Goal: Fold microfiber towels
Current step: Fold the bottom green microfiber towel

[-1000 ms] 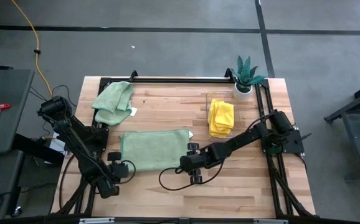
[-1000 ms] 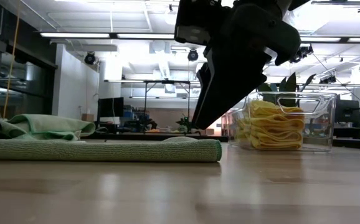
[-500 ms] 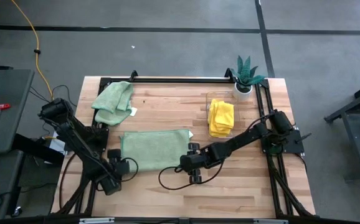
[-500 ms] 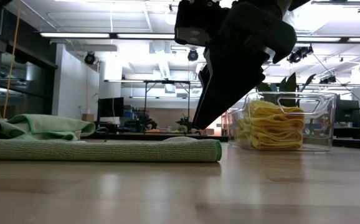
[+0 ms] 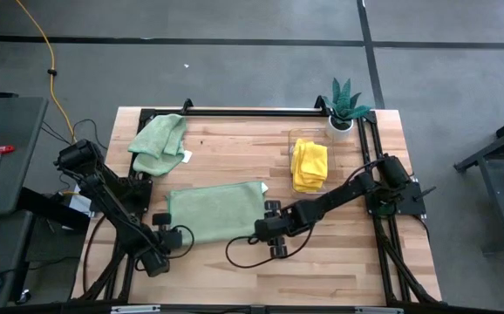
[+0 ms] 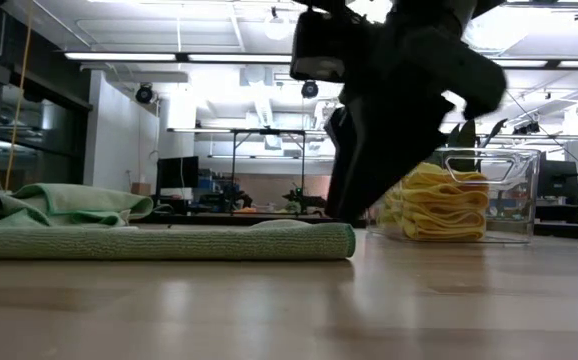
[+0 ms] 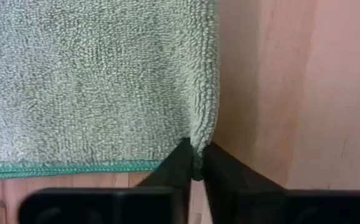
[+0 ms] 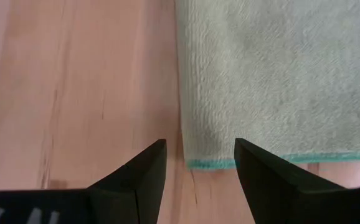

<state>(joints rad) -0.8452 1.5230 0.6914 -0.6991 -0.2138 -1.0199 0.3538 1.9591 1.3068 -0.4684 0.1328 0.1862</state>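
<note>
A pale sage green towel [image 5: 215, 212] lies spread flat on the table's near middle; in the low view [image 6: 159, 241] its right end looks rounded and thick. My left gripper [image 5: 175, 235] is shut on its near left corner. My right gripper [image 5: 263, 228] is open at its near right corner [image 8: 191, 160], which lies between the two fingers [image 8: 144, 171] in the right wrist view; it also shows in the low view [image 6: 359, 205]. A second green towel [image 5: 158, 144] lies crumpled at the far left. Yellow towels [image 5: 309, 164] lie stacked in a clear bin [image 6: 514, 195]. My left gripper pinches the flat green towel's near left corner [image 7: 200, 148] between its two shut fingers [image 7: 179, 167], where the green-hemmed edge meets the side edge. The cloth puckers at the pinch. The rest of the towel lies flat on the table; one layer or several, I cannot tell.
A small potted plant [image 5: 346, 105] stands at the far right corner, behind the clear bin. A black cable loops on the table near the right gripper [image 5: 239, 253]. A dark frame [image 5: 252, 111] runs along the table's far edge. Bare wood lies along the near edge.
My right gripper has gone down and a little toward the table's right edge, ending low beside the flat green towel's right end. The towel stays flat on the table.
</note>
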